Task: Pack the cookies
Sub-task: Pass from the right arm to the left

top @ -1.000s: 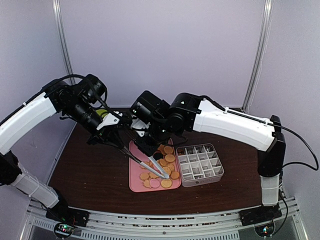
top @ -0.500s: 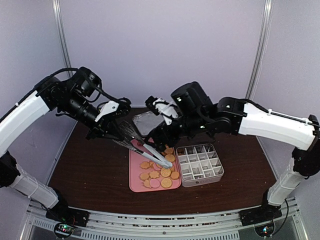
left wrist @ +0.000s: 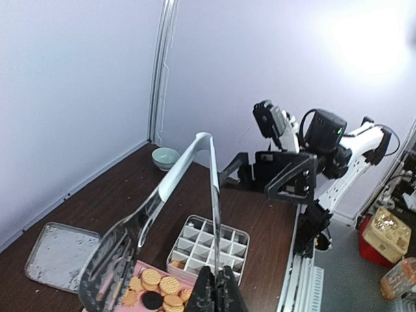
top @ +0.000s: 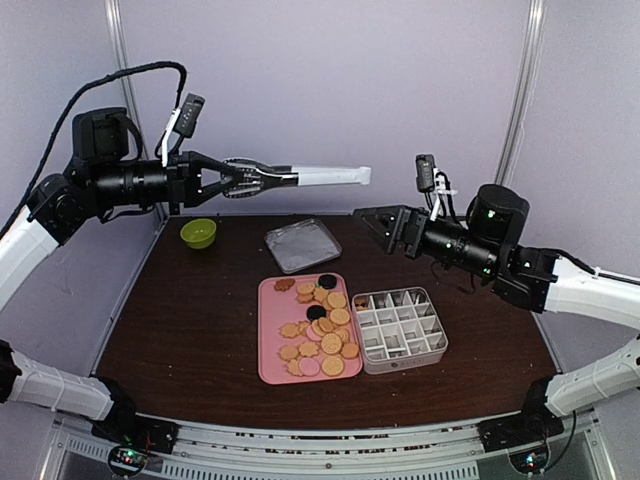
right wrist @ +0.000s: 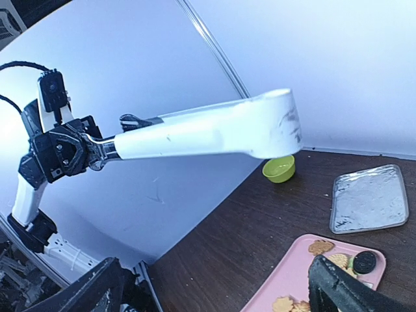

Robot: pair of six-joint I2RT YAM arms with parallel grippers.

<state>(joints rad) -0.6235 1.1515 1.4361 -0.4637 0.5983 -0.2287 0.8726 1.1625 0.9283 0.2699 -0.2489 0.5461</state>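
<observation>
Top external view: the left gripper [top: 232,178] is clamped on the slotted head of the metal tongs [top: 320,176], held level high at the far left, while the right gripper [top: 378,226] hangs at the right, jaws spread wide and empty. The cookies [top: 331,343] lie on the pink tray [top: 268,350], just left of the divided box [top: 440,348].
</observation>
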